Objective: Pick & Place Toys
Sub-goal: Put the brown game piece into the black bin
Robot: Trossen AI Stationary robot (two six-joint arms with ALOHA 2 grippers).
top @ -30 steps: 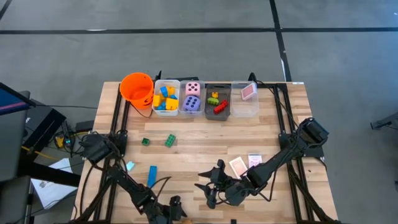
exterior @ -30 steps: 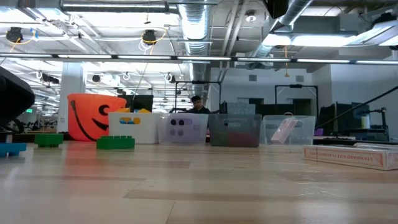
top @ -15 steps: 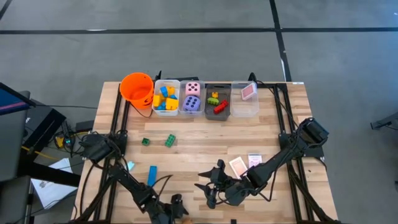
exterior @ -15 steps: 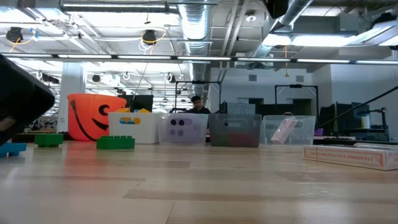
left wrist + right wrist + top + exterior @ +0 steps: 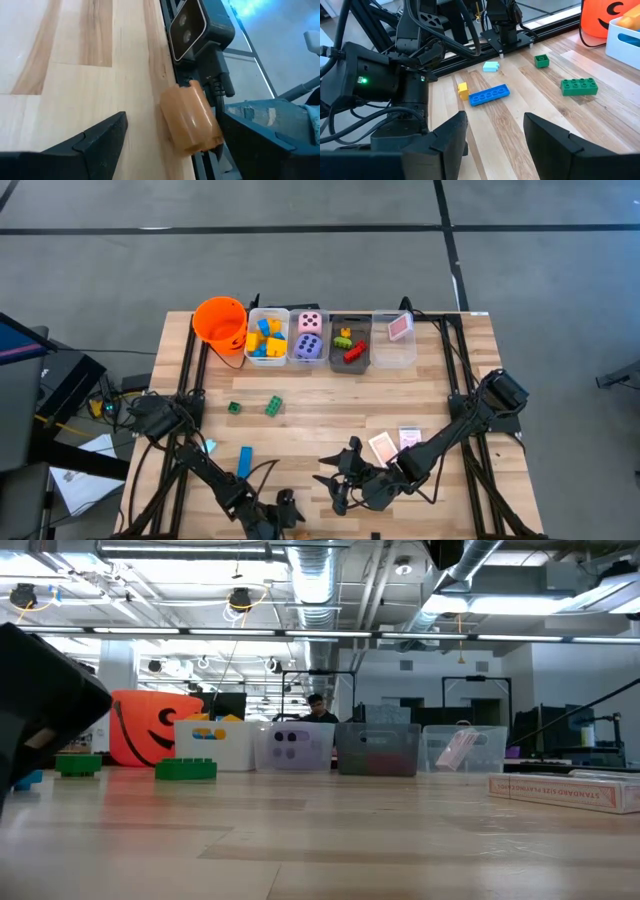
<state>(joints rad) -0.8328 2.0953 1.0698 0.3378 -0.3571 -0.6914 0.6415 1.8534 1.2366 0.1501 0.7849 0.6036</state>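
An orange-yellow block (image 5: 192,120) lies at the table's near edge beside the low camera (image 5: 200,25). My left gripper (image 5: 172,130) (image 5: 285,510) is open, with one finger on each side of the block. My right gripper (image 5: 337,480) (image 5: 495,125) hangs open above the near middle of the table, with nothing between its fingers. A blue bar (image 5: 245,462), a pale blue block (image 5: 210,446), two green blocks (image 5: 273,406) (image 5: 234,408) and pink-white cards (image 5: 382,446) lie loose on the table. My left gripper has its fingers level with the orange-yellow block, one on each side. One finger (image 5: 250,140) stands right against the block's side. I cannot tell whether it touches. The block rests on the table.
At the far edge stand the orange bucket (image 5: 220,320), a white bin of yellow and blue blocks (image 5: 266,338), a clear bin with two dice (image 5: 309,337), a grey bin (image 5: 349,343) and a clear bin with a card (image 5: 393,338). A small yellow block (image 5: 463,90) lies by the blue bar.
My left gripper has crept a little in from the near edge. In the low view it has come farther in from the left and now covers part of the blue bar. My right gripper has kept still.
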